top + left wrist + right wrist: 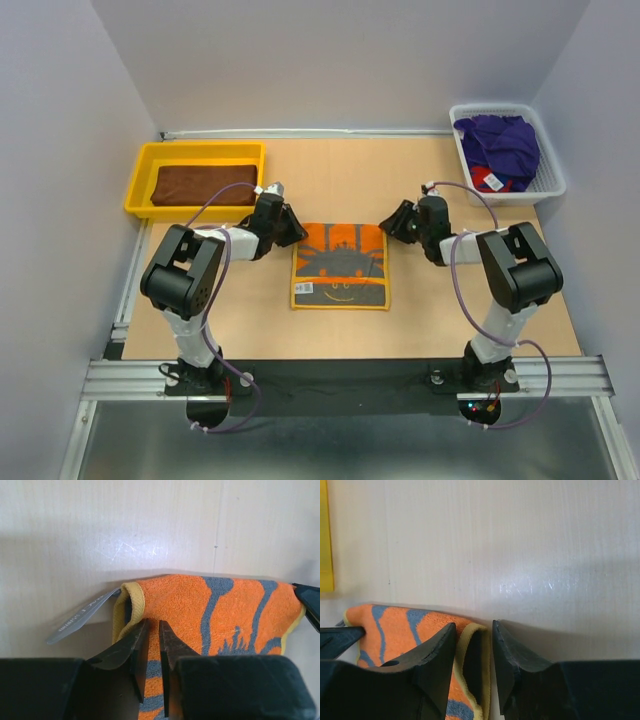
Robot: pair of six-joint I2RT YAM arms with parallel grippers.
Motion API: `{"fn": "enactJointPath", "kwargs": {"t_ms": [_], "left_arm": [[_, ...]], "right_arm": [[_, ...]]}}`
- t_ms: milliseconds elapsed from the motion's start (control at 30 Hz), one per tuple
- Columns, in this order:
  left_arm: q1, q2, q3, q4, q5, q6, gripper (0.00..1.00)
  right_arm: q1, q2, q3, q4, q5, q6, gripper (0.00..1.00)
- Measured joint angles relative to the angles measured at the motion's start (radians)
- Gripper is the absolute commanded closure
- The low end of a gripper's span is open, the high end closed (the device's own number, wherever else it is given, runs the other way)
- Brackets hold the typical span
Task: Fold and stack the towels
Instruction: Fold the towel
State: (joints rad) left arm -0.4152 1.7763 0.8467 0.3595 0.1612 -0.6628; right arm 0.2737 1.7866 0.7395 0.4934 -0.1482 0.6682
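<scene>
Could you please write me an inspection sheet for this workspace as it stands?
Surface: tan wooden tabletop, lightly scratched.
Job's things: orange terry towel with dark print and yellow border folded in half at centre; dark brown folded towel in yellow plastic tray; purple towel and red towel bunched in white mesh basket.
Clutter: nothing seen.
End effectors: left end effector closed on the orange towel's far left corner; right end effector astride its far right corner, grip unclear.
Cables: purple cables loop along both arms.
Surroundings: plain grey walls; metal rail at near edge.
</scene>
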Motion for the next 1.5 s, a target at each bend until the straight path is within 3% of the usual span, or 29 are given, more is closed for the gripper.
{"fn": "enactJointPath", "kwargs": {"t_ms": [233,500,700,1067,1267,1367,1400,1500], "left_arm": [[0.000,0.000,-0.007,0.015,0.004,0.000,0.73],[0.000,0.001,-0.007,0.016,0.004,0.000,0.73],[0.000,0.001,-0.007,0.014,0.002,0.000,0.73],[0.000,0.001,-0.010,0.015,-0.007,-0.002,0.72],[0.000,-0.018,-0.013,-0.005,0.003,0.011,0.54],[0.000,-0.039,0.011,-0.070,0.008,0.037,0.37],[0.000,-0.048,0.025,-0.095,0.009,0.053,0.37],[0.000,-0.076,0.101,-0.196,0.005,0.103,0.24]], "right_arm": [[-0.005,-0.058,-0.022,-0.024,0.002,-0.033,0.59],[-0.004,-0.109,0.064,-0.037,-0.150,-0.041,0.59],[0.013,-0.039,0.075,0.014,-0.240,-0.012,0.60],[-0.020,0.057,-0.024,0.122,-0.232,-0.001,0.63],[-0.032,0.009,0.020,0.002,-0.222,-0.101,0.59],[-0.035,0.000,0.102,-0.123,-0.220,-0.206,0.51],[-0.036,-0.003,0.113,-0.138,-0.218,-0.220,0.51],[-0.037,-0.021,0.192,-0.284,-0.219,-0.348,0.48]]}}
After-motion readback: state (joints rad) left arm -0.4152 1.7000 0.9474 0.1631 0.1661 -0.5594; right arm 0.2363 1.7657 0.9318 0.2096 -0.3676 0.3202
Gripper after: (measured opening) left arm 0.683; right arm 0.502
